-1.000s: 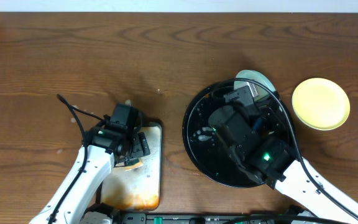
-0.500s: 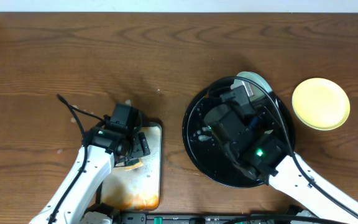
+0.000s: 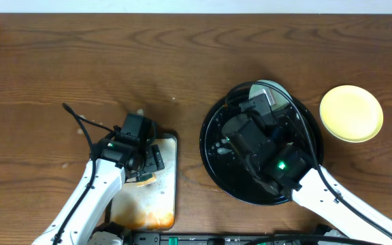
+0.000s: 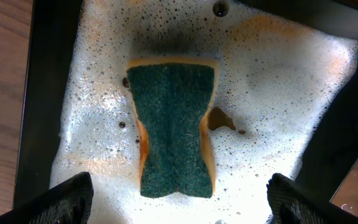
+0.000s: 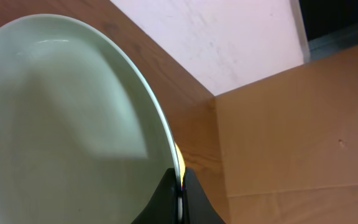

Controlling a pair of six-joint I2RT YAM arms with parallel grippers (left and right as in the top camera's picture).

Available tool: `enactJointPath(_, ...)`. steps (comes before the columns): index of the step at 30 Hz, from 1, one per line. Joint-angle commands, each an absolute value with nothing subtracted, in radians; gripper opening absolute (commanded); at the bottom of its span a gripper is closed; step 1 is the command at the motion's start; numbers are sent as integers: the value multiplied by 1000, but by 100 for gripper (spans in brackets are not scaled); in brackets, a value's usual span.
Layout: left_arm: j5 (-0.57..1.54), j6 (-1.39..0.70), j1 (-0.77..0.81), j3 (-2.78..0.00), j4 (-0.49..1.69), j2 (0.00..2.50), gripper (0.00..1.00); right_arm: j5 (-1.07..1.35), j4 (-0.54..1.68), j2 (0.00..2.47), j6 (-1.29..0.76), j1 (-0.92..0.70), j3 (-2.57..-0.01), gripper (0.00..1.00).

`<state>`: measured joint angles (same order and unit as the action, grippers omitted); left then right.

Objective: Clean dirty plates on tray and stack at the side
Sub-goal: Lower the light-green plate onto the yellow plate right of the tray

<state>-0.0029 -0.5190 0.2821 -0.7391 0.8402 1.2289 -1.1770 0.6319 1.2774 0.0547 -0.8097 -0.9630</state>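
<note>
Left of the tray (image 3: 213, 170), just beside it, a rusty metal pan (image 3: 165, 204) lies on the brown bench (image 3: 114, 54). The pan is full of white soap foam. A sponge (image 4: 173, 137) lies flat in the foam, green side up. The left claw (image 4: 180, 183) hangs above the sponge, also left of the tray. Its two fingers (image 4: 73, 193) are spread wide, one on each side of the sponge, and they do not touch it.

The tray is big, round, black and shiny. The right arm is over it. The right claw (image 5: 180, 186) pinches the rim of a pale mint plate (image 5: 67, 124). From above, this plate peeks out past the far rim of the tray.

A pale yellow plate (image 3: 351, 113) lies flat on the bench near the right side of the tray, not touching it.
</note>
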Motion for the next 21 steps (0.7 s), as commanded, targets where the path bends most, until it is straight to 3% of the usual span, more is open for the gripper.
enactJointPath(1, -8, -509, 278, -735, 843, 1231, 90, -1148, 633, 1281, 11, -799, -968, 1)
enactJointPath(11, -8, -509, 278, -735, 843, 1231, 90, -1028, 688, 1281, -127, -704, -968, 1)
enactJointPath(21, -8, -509, 278, -735, 843, 1231, 90, -461, 670, 1274, -259, -353, -968, 1)
